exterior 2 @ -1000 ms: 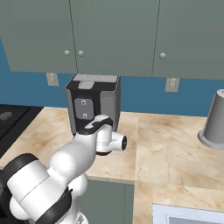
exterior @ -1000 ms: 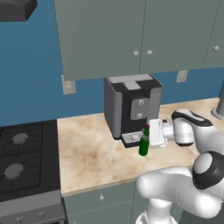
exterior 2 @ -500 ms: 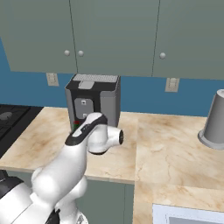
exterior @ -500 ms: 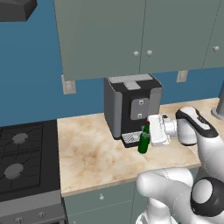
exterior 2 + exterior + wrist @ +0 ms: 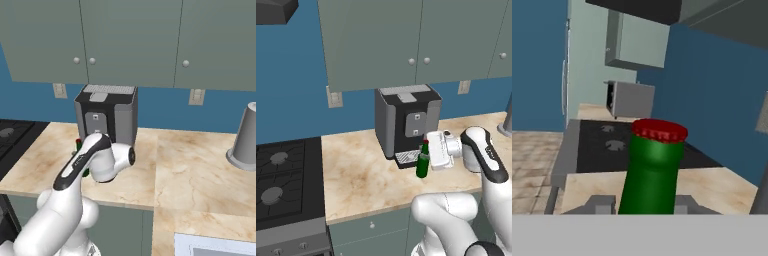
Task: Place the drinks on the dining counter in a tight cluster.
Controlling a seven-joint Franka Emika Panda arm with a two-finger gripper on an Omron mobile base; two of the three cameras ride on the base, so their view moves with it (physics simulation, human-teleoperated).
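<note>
A slim dark green bottle [image 5: 423,162] with a red cap is held just above the marble kitchen counter [image 5: 361,175], just in front of the coffee machine [image 5: 406,122]. My gripper [image 5: 427,159] reaches in from the right, shut on the bottle's body. In the hand view the bottle [image 5: 652,170] rises close between the two fingertips [image 5: 600,204], which press on its sides. The arm covers nearly all of the bottle in the right base view. The dining counter is out of view.
A black stove [image 5: 281,185] adjoins the counter on the left. A tall grey canister [image 5: 246,137] stands at the counter's far right, and a sink corner [image 5: 215,245] lies at the near right. Grey-green cabinets [image 5: 406,40] hang overhead.
My arm's elbow has swung down while the hand stayed at the green bottle. The bottle is held in almost the same spot by the coffee machine.
</note>
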